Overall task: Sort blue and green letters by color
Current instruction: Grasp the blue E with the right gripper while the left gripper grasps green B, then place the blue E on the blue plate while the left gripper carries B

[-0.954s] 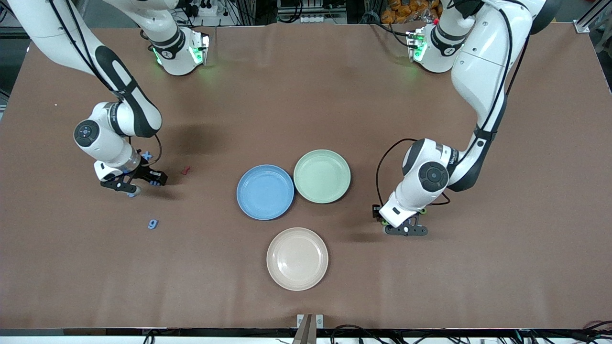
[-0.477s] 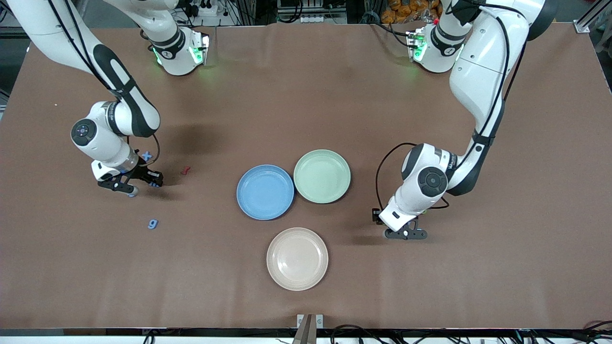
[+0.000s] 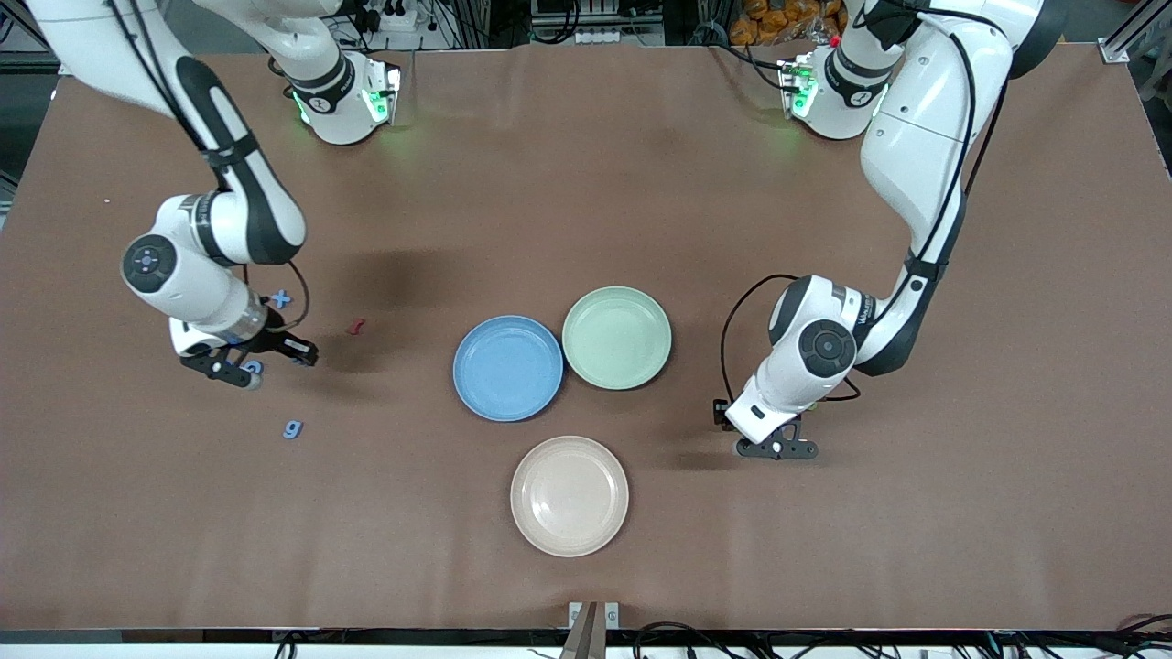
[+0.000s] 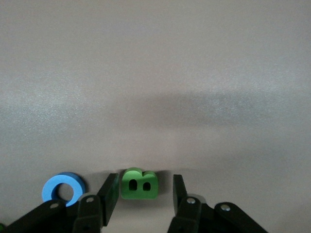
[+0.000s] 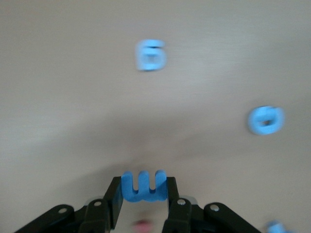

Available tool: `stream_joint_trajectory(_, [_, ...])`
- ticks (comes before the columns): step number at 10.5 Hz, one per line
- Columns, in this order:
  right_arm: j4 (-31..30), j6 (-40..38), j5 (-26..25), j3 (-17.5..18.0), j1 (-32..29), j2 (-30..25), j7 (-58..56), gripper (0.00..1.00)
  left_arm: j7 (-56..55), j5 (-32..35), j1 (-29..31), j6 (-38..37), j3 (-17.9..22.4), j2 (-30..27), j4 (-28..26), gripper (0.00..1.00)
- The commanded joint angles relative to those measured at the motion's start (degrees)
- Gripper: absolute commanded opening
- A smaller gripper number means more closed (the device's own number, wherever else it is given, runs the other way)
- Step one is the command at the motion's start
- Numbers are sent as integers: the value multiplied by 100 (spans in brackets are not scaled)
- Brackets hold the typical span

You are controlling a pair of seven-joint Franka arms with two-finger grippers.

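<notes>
Right gripper (image 5: 144,201), low over the brown worktop (image 3: 586,183) toward the right arm's end: jaws clamped on a chunky blue letter m (image 5: 143,186), which sits squarely between them. Blue letter g (image 3: 292,428) lies nearer the front edge; blue plus-shape (image 3: 281,298) lies beside the arm. Another round blue piece (image 5: 265,120), blurred, is possibly a letter.

Left gripper (image 4: 141,201), low toward the left arm's end: jaws wide, chunky green letter B (image 4: 139,183) between them, touching neither. Blue ring-shaped piece (image 4: 63,188) lies just outside one jaw.
</notes>
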Motion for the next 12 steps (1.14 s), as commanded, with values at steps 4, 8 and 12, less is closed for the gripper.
stream_joint_trajectory(4, [1083,-228,73,443,1533,308,1946,0,-36,149,-57,-49,54,106,96,49])
stream_joint_trajectory(8, [1884,-211,64,557,2115,1019,2440,4,-28,264,-57,-49,54,142,96,24])
stream_joint_trajectory(12, [1990,-446,46,654,2116,1074,3293,100,-106,448,-127,-83,45,20,105,0])
